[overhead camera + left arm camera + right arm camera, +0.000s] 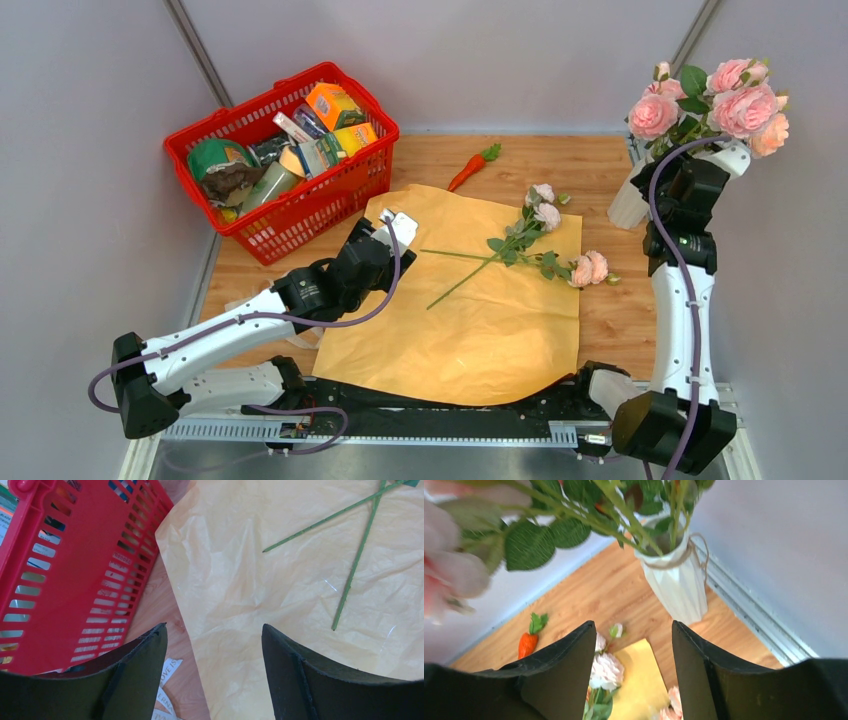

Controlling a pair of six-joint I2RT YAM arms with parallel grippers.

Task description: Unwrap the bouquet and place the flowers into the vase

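The right gripper [633,626] is held with its jaws apart and nothing between them, raised by the far right corner of the tabletop [620,330]. The vase [676,582] is seen just beyond its fingertips, near them but not touched. In the overhead view the vase is largely hidden behind that arm's wrist.

The vase is white and ribbed, with twine wound round its narrowed neck. Green leafy stems are set in its mouth, and a cluster of pink blooms [742,106] is carried above it, one of them peach-coloured.

The left gripper [214,628] is likewise held wide with nothing in it. It is poised over the far left corner of the wrapping paper [470,320], which is spread flat, tan-yellow side up, across the middle of the tabletop. A few loose flowers [535,235] are laid on the far right part of the sheet, with their thin green stems crossed and pointing towards the left gripper, well apart from it.

A red basket [205,128] is placed at the far left corner and is filled with assorted boxes and packets. A toy carrot [468,172] is laid near the far edge, between basket and vase.
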